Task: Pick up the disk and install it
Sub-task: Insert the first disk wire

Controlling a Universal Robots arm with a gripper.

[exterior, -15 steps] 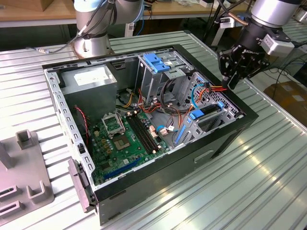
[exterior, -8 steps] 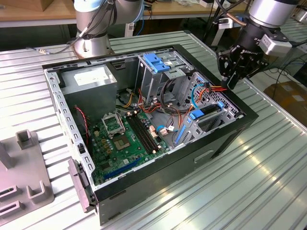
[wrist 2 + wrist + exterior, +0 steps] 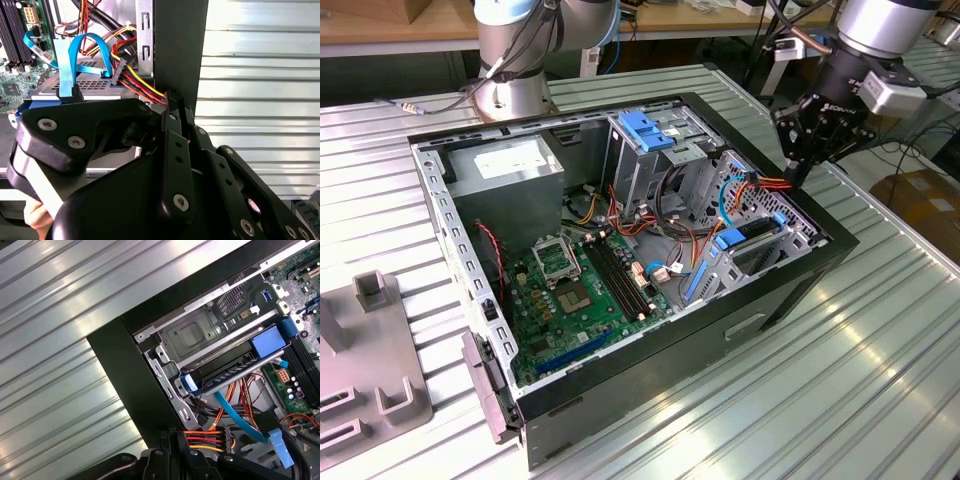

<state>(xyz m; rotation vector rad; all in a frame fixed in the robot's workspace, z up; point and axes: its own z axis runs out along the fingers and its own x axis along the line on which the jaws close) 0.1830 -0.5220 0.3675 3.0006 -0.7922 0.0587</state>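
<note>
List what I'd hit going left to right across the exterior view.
grey fixture block → power-supply box → blue-handled drive cage → hand → cardboard box

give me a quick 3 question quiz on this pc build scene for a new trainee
1. True or false: the hand is holding the disk.
2. The disk's carrier rails are: A red, B blue, C green.
3. Which wires lie nearest the hand's tip?
Key: 1 false, the disk sits inside the computer case; 2 B; 3 the red, orange and yellow wires.
</note>
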